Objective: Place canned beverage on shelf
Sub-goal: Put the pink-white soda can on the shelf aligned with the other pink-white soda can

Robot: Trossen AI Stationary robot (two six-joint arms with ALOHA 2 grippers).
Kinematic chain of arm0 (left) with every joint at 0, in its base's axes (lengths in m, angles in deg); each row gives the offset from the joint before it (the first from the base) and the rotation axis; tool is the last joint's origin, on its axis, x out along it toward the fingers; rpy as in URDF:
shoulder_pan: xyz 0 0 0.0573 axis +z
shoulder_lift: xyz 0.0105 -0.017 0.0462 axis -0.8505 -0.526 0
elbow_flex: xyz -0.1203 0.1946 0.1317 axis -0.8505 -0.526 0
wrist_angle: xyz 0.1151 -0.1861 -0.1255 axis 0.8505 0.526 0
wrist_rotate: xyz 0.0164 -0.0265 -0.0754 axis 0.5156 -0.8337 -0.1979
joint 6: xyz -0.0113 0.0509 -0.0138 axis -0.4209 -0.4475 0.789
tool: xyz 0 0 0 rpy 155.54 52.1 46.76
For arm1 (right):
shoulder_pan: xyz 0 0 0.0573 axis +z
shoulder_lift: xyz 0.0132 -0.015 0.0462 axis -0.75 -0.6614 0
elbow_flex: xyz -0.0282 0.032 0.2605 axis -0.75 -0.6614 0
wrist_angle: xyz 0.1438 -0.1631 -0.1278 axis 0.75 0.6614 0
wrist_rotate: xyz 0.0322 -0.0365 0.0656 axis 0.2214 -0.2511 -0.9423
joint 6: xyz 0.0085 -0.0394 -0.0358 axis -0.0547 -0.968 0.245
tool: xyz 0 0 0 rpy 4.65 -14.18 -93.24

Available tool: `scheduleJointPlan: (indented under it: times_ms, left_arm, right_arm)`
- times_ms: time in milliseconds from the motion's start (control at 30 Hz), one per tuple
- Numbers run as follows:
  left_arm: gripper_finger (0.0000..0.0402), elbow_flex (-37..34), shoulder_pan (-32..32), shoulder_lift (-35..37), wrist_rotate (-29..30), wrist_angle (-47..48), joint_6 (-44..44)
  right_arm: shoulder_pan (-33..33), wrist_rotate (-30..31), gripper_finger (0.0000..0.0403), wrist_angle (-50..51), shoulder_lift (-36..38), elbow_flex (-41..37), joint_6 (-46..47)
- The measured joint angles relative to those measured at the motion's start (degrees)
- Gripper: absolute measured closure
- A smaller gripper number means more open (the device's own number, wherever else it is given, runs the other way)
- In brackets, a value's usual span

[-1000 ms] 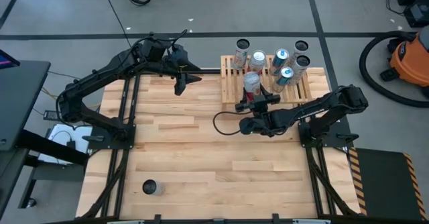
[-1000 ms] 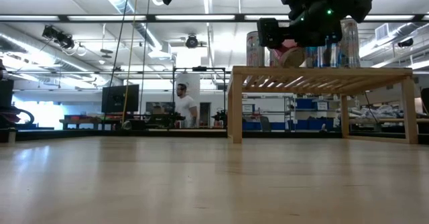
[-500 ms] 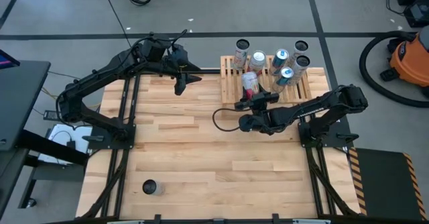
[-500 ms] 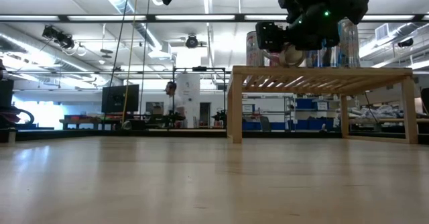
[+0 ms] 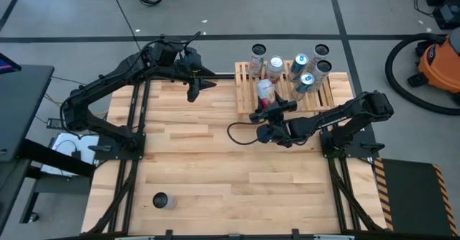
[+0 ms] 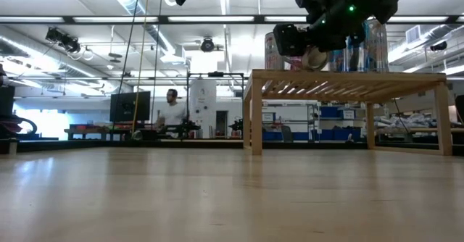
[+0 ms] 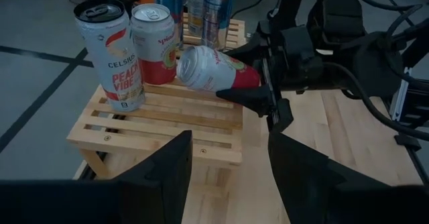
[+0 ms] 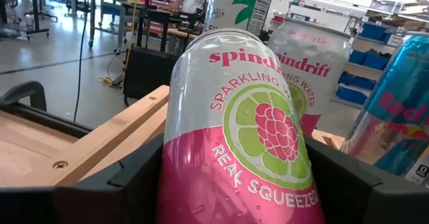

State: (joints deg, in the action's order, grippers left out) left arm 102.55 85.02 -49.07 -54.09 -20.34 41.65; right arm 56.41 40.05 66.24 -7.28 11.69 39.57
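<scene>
My right gripper is shut on a white and pink Spindrift can, which lies tilted over the near left part of the light-wood slatted shelf. The can's top points at the cans standing behind it. Several other cans stand upright on the shelf's far part; a Celsius can and a second Spindrift can are nearest. My left gripper hangs open and empty high above the table's far side, left of the shelf. My right gripper pinches the can's pink bottom end between its two fingers. They come from the table's near side, about level. The can lies tilted, its top close to the standing Spindrift can. Whether it rests on the slats, I cannot tell.
A dark can stands alone near the table's near left corner. Bare wood lies between it and the shelf. An orange vacuum stands on the floor beyond the table's right side. A person moves in the room behind.
My right gripper has gone a little toward the table's left edge and taken the can with it, still on a slant, its top toward the standing cans. The person in the background has walked left.
</scene>
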Motion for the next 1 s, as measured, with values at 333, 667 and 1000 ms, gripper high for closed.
scheduleJointPlan:
  times_ms: [333,667,1000]
  left_arm:
    - [0.0205,0.0,0.0,0.0,0.0,-0.02,0.02]
    - [0.0205,0.0,-0.01,0.0,0.0,-0.02,0.02]
    - [0.0205,-0.02,0.01,0.0,0.02,-0.39,0.04]
  right_arm:
    - [-0.01,0.71,0.011,-0.81,0.27,0.07,-2.01]
    - [-0.01,1.65,0.011,-4.18,0.22,0.0,-5.68]
    - [-0.01,1.43,0.011,-4.37,0.28,0.0,-6.35]
